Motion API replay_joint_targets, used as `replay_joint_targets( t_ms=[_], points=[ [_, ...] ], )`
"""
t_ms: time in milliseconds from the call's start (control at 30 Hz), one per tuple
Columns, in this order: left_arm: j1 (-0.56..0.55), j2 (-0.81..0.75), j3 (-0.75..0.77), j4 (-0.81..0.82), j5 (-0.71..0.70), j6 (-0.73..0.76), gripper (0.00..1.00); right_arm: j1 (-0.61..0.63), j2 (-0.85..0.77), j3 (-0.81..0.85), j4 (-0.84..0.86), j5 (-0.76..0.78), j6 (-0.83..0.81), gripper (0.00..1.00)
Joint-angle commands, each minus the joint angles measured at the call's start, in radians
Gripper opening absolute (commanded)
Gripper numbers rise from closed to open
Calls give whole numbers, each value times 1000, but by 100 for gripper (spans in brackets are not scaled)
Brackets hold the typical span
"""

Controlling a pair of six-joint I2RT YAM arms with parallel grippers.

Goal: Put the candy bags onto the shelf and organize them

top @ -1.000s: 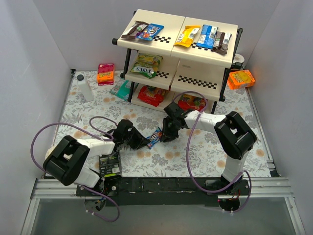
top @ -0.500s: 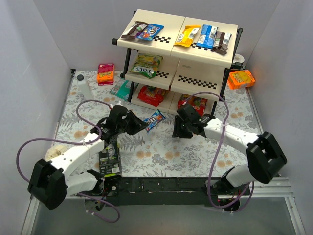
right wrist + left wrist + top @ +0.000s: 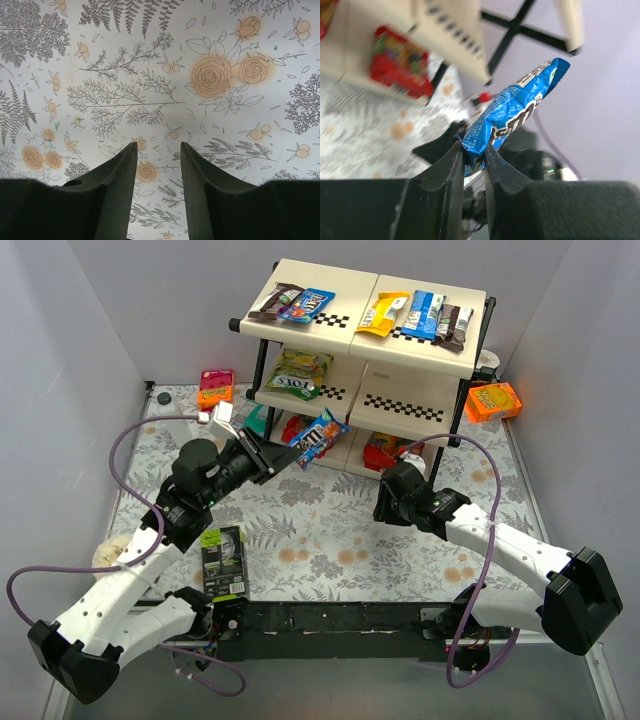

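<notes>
In front of the shelf [image 3: 405,380], the left gripper [image 3: 474,156], clamped on one end of the blue M&M's bag [image 3: 319,438], has raised it off the table [image 3: 330,540]; the right gripper [image 3: 158,152], parted and empty, has withdrawn. Shelving likely follows.

**Layout, top view**

Shelf [image 3: 415,360] sits at 12 o'clock, at the back of the table [image 3: 330,540]. Left gripper [image 3: 268,455] holds M&M's bag [image 3: 318,438] just in front of the shelf's left half. Right gripper [image 3: 159,147] is at 4 o'clock from that bag, over the table. Carton [image 3: 222,560] is at 7 o'clock.
</notes>
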Motion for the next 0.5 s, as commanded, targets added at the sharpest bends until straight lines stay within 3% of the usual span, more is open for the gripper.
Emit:
replay_joint_targets(
  t_ms=[0, 167, 400, 467],
  points=[
    [-2, 48, 139, 129, 5, -22, 0, -3, 2, 20, -24, 52, 9, 47],
    [-1, 211, 335, 188, -20, -112, 0, -3, -27, 6, -12, 56, 1, 47],
    [-1, 499, 746, 33, -130, -200, 0, -5, -76, -17, -24, 66, -4, 47],
    [-1, 538, 790, 33, -143, -238, 0, -5, -87, -23, -29, 70, -4, 47]
  ],
)
